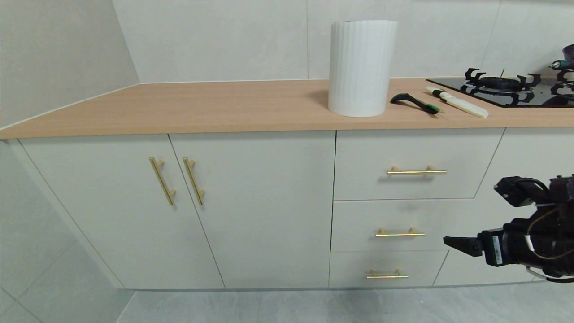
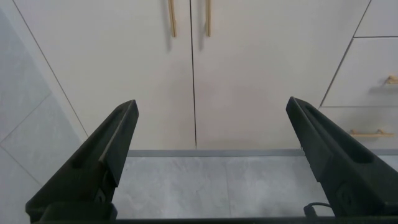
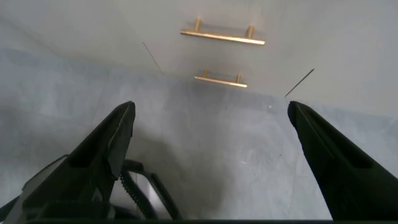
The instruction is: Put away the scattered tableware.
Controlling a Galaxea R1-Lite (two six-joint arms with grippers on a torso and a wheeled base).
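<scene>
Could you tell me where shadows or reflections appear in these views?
Head view: the white container casts a soft shadow leftward on the countertop; the glass hob mirrors its burner grate. Left wrist view: even light, no glare on the cabinet doors.

(a) Matte black right arm (image 1: 533, 246): boxy jointed housings ending in one pointed black finger (image 1: 461, 246); a small white printed label (image 1: 497, 250) on the wrist housing; thin dark cables (image 1: 536, 220) loop over it.
(b) Matte black left gripper (image 2: 211, 109): two wedge-shaped fingers (image 2: 109, 155) tapering to blunt tips, with flat inner faces.
(c) Matte black right gripper (image 3: 211, 109): two tapered fingers (image 3: 106, 152) of the same form; a ridged, toothed black strip (image 3: 129, 186) lies at their base.
</scene>
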